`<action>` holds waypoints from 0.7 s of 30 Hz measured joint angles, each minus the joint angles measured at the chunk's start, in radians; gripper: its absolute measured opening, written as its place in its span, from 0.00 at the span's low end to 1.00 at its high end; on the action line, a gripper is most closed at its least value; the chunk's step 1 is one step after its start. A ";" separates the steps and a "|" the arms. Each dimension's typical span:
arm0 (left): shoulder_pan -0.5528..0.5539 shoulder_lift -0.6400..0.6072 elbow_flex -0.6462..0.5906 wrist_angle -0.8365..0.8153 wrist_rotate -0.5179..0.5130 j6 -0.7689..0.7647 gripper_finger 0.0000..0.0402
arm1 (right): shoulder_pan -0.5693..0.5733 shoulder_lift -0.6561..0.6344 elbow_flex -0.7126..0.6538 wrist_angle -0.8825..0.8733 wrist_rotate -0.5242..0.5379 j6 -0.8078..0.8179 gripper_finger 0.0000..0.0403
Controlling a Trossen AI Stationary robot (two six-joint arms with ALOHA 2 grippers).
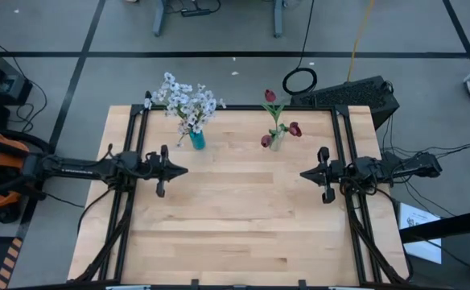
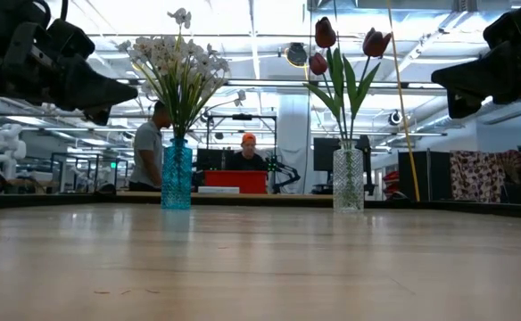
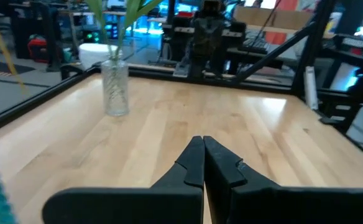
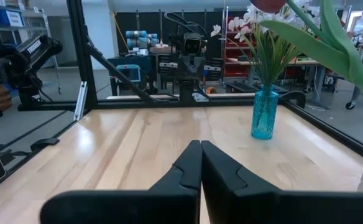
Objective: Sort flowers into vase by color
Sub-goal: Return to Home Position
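White blossom sprays [image 1: 188, 101] stand with their stems in a blue vase [image 1: 196, 140] at the table's far left. Dark red tulips [image 1: 281, 121] stand with their stems in a clear glass vase [image 2: 348, 179] at the far middle. My left gripper [image 1: 184, 170] is shut, level, by the table's left edge, holding nothing. My right gripper [image 1: 303, 173] is shut, level, by the right edge, holding nothing. Both grippers hang above the table and point toward its middle. The left wrist view shows the shut fingers [image 3: 203, 163] and the clear vase [image 3: 115, 87]; the right wrist view shows shut fingers [image 4: 200, 165] and the blue vase [image 4: 264, 112].
The wooden tabletop [image 1: 243, 217] has a black frame along its edges [image 1: 134, 121]. People [image 2: 149, 147] stand and sit in the room beyond the far edge. A dark case [image 1: 356, 95] lies behind the table's far right corner.
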State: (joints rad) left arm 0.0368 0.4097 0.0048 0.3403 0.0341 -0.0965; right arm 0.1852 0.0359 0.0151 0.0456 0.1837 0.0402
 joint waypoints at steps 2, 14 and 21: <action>0.000 -0.031 0.000 -0.039 -0.020 0.002 0.00 | 0.000 -0.001 0.000 0.000 0.001 -0.001 0.00; 0.000 -0.200 0.000 -0.199 -0.026 0.008 0.00 | 0.000 -0.001 0.000 0.003 0.032 -0.011 0.00; 0.000 -0.305 0.000 -0.297 -0.027 0.000 0.00 | 0.000 -0.016 0.000 0.006 0.054 0.002 0.00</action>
State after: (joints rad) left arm 0.0368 0.1050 0.0044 0.0431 0.0073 -0.0963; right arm 0.1848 0.0201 0.0151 0.0513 0.2379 0.0422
